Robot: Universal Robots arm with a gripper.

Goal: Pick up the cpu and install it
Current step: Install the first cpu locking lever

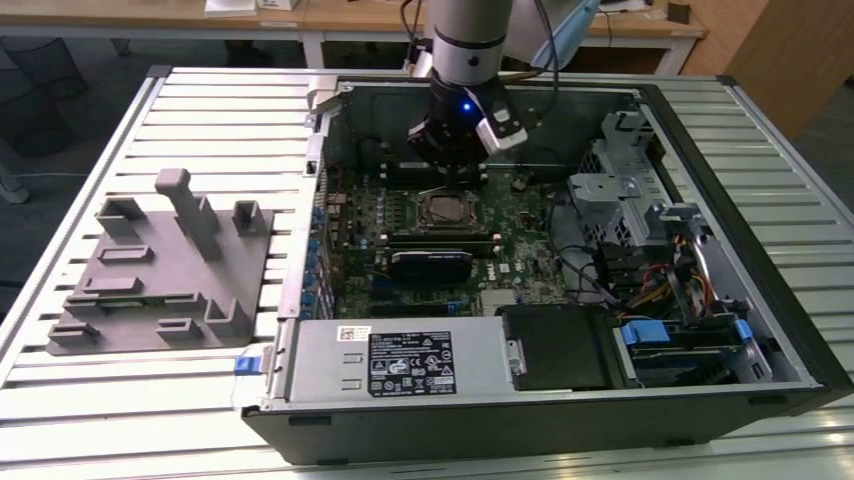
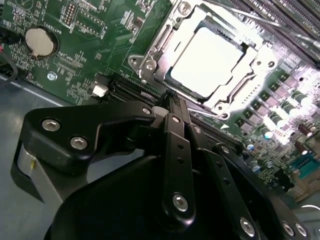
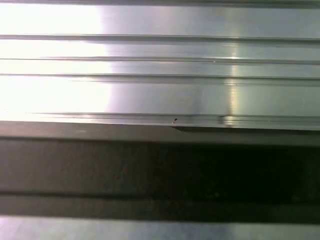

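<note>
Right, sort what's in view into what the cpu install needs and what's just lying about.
Job in hand:
- silvery square cpu, sitting in the metal socket frame
- black gripper, beside the socket, holding nothing
- green motherboard

Lying about:
- grey plastic tray with upright blocks
- black drive bay
- silver power supply box
</note>
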